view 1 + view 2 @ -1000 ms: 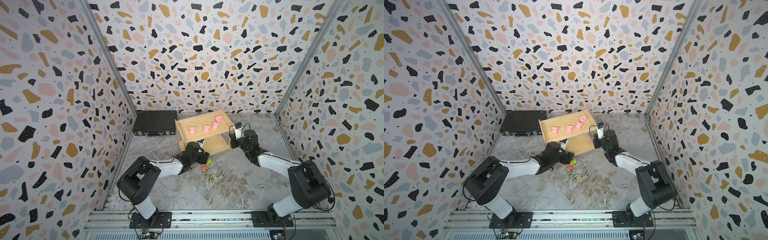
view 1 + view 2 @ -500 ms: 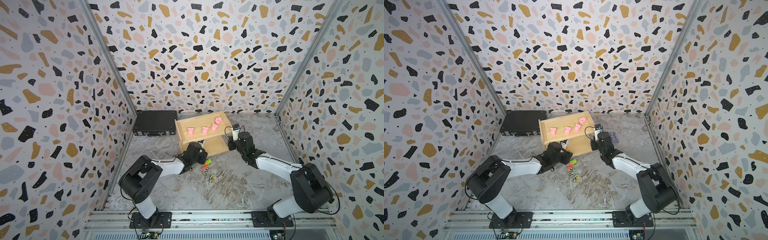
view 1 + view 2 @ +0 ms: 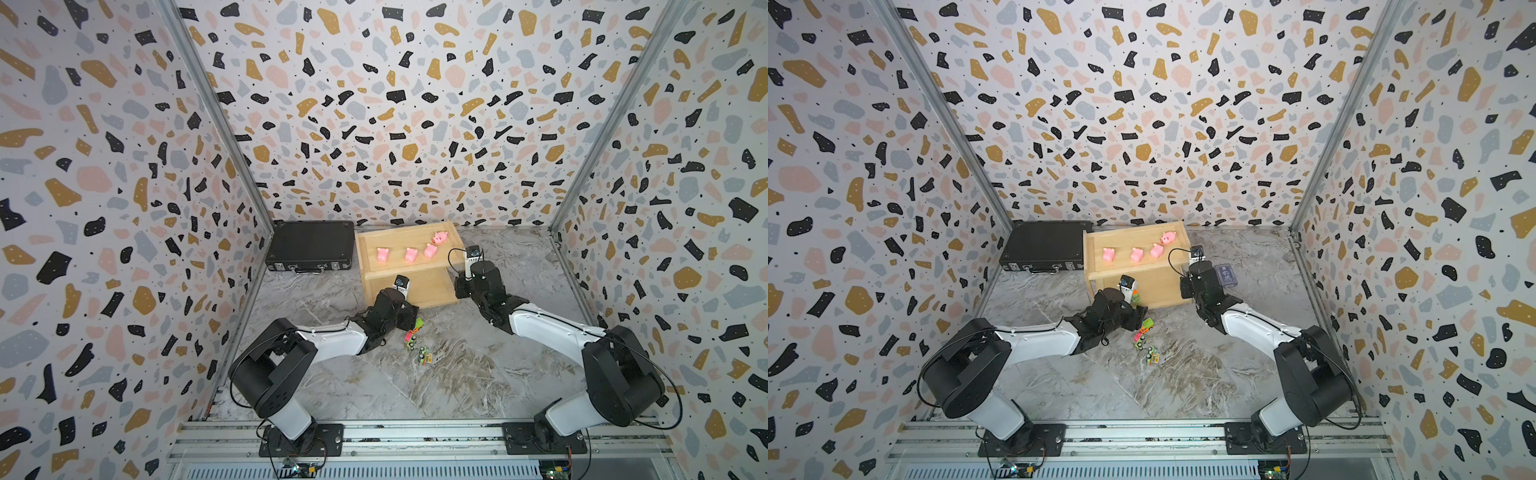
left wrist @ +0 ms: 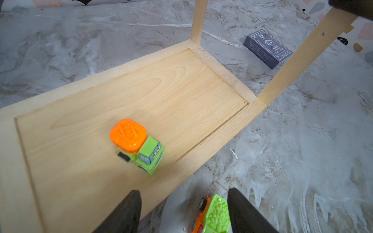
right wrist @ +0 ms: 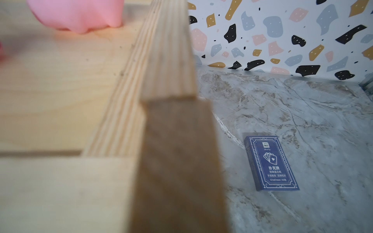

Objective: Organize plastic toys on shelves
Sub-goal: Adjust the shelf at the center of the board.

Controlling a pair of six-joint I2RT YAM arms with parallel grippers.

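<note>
Centring the open jaws of the left gripper [image 4: 183, 193] around the green-bedded truck [image 4: 217, 213] before closing should prevent nudging it; the right gripper [image 3: 460, 287] has closed jaws.

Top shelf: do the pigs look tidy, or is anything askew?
Three pigs form a row on the top shelf; the fourth pig sits off that line, nearer the back corner. None looks tipped or damaged.
</note>
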